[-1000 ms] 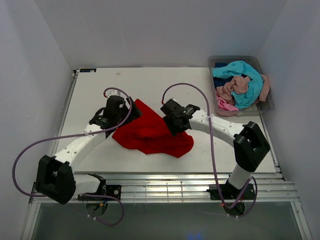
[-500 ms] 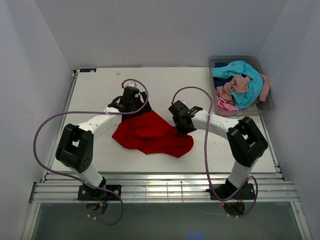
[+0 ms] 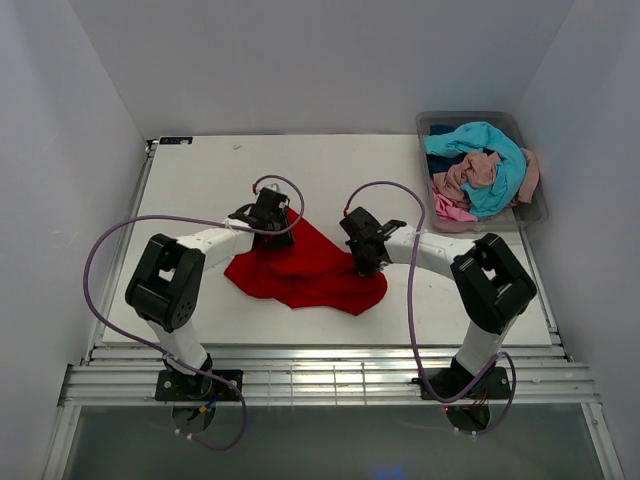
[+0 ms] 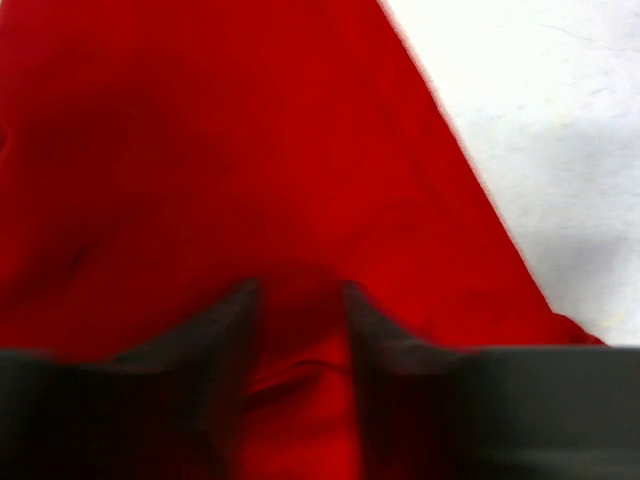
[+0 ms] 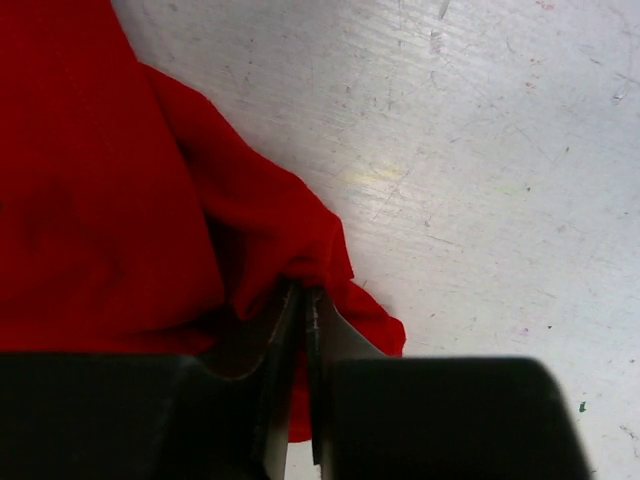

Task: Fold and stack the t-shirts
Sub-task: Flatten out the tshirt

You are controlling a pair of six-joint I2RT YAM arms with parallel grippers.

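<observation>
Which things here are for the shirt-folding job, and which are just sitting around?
For the job: bright red cloth t-shirt; turquoise t-shirt; dusty pink t-shirt; bright pink t-shirt; dark blue t-shirt.

Just sitting around: clear grey plastic bin holding the last four shirts; white table.

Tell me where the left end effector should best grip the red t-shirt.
Probably the wrinkle inside its left part, under the left end effector, pinched from above: the red t-shirt lies spread on the table, so only an edge or wrinkle offers a hold.
</observation>
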